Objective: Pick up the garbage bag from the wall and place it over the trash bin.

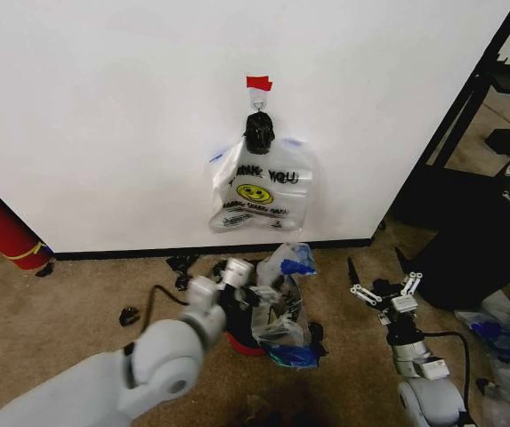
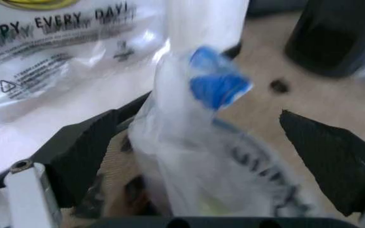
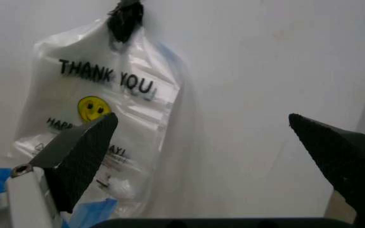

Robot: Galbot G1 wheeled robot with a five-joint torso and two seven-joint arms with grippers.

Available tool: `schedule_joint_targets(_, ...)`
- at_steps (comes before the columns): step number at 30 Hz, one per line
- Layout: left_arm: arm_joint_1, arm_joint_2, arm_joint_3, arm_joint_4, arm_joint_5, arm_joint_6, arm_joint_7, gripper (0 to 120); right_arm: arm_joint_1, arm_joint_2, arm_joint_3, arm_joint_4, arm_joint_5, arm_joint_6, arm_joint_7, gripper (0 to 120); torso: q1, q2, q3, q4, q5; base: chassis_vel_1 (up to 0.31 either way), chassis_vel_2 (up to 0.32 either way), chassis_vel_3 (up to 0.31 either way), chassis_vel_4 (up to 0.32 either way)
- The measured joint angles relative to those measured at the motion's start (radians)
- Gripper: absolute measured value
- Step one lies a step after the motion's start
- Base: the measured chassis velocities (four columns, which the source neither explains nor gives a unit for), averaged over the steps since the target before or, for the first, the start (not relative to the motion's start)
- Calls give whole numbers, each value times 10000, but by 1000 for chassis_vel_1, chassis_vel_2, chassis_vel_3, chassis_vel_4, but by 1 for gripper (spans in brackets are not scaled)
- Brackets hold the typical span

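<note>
Apparently the released left pincer (image 1: 253, 286) straddled the garbage bag (image 1: 283, 307) over the trash bin (image 1: 246, 342); right pincer (image 1: 386, 294) hung released.

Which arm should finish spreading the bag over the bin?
Left, probably. The left gripper is already at the garbage bag on the trash bin, fingers open around it. The right gripper hangs off to the side, open.
</note>
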Motion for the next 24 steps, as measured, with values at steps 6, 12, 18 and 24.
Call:
schedule_joint_targets(6, -1466, -489, 1251, 466, -488, 1614, -1388, 100, 74, 205, -59, -57, -70, -2, -83, 100, 0, 0, 0, 0, 1, 0, 0, 0, 0)
schedule_joint_targets(12, -2326, -868, 2207, 685, -1427, 2454, -2556, 100, 41, 387, -115, -78, -125, 11, -99, 100, 0, 0, 0, 0, 1, 0, 0, 0, 0)
schedule_joint_targets(18, -2490, -1141, 2398, 858, -2063, 2409, -3049, 86, 25, 549, -160, -100, -262, 41, -89, 100, 0, 0, 0, 0, 0, 0, 0, 0, 0)
schedule_joint_targets(24, -2386, -1099, 2202, 939, -2097, 2168, -3046, 65, -47, 575, -195, 2, -434, 41, -72, 100, -1, 1, -1, 1, 0, 0, 0, 0, 0)
